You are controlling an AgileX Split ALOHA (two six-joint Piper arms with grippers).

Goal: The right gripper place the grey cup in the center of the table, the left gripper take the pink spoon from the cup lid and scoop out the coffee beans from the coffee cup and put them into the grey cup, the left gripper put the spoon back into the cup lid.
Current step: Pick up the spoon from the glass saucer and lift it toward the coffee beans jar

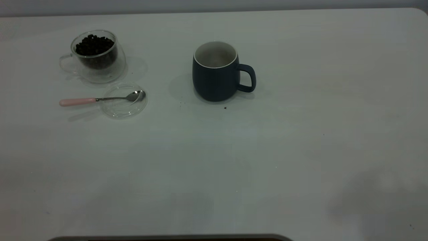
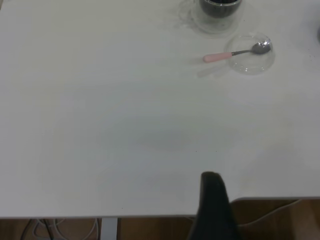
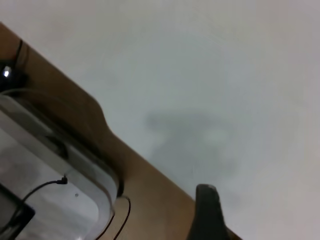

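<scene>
Exterior view: the grey cup stood upright near the middle of the table, handle toward the right arm's side, white interior looking empty. Well to its left the coffee cup stood near the far edge, heaped with coffee beans. Just in front of it lay the cup lid, nearly touching its base; the pink spoon rested with its bowl inside the lid and its handle jutting past the lid's rim toward the left. A few dark specks lay beside the grey cup. The near half of the table was open; no arm showed here. Left wrist view: the left gripper hung over the table's near edge, well apart from spoon, lid and glass cup; only one dark finger showed, so open or closed could not be told. Right wrist view: the right gripper sat at a table edge above a bare white surface; its grip state likewise could not be told.
</scene>
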